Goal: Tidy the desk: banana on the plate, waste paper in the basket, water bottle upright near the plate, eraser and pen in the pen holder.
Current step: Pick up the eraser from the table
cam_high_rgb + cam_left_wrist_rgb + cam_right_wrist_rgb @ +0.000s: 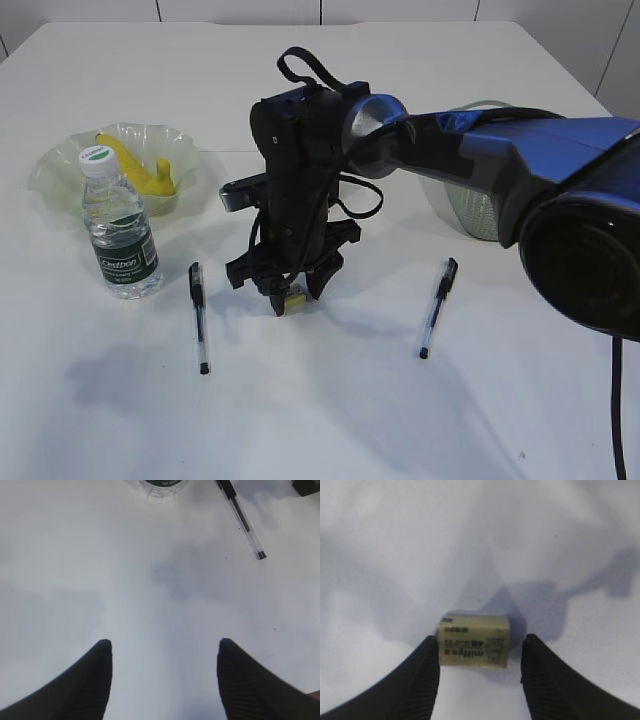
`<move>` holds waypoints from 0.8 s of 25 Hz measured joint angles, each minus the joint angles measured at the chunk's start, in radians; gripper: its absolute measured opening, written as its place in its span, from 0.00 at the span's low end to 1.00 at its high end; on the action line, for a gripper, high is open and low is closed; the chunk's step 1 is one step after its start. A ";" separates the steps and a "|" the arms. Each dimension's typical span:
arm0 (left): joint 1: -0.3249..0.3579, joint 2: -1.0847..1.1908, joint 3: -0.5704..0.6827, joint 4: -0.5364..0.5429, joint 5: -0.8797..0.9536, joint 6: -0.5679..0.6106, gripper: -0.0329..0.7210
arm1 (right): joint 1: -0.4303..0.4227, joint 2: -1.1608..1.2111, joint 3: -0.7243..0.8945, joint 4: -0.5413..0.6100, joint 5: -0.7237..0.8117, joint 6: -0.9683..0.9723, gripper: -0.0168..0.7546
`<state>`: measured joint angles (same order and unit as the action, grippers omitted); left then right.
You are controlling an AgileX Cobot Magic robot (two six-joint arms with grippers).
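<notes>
The right tool [480,652] is sitting open around the small eraser [474,647], low in the middle of the frame, on the white bench [395,540], not squeezing it. The eraser is looking light and a bit rubbery, so pinching its short ends should be working. The left tool [165,655] is hanging open and empty.

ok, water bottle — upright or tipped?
Upright. The water bottle stands on its base with the white cap on top, on the table just in front of the plate holding the banana.
</notes>
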<state>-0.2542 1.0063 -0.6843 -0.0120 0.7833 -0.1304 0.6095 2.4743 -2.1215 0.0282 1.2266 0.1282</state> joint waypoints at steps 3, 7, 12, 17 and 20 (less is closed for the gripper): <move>0.000 0.000 0.000 0.000 0.000 0.000 0.65 | 0.000 0.000 0.000 0.000 0.000 0.002 0.53; 0.000 0.000 0.000 0.000 0.000 0.001 0.65 | 0.000 0.000 0.000 -0.002 0.000 0.004 0.53; 0.000 0.000 0.000 0.000 0.000 0.001 0.65 | 0.000 0.000 0.000 -0.002 0.000 0.006 0.53; 0.000 0.000 0.000 0.000 0.000 0.001 0.65 | 0.000 0.000 0.000 -0.002 0.000 0.006 0.48; 0.000 0.000 0.000 0.000 0.000 0.001 0.65 | 0.000 0.000 0.000 -0.002 0.000 0.006 0.44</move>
<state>-0.2542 1.0063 -0.6843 -0.0120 0.7833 -0.1297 0.6095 2.4743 -2.1215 0.0266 1.2266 0.1342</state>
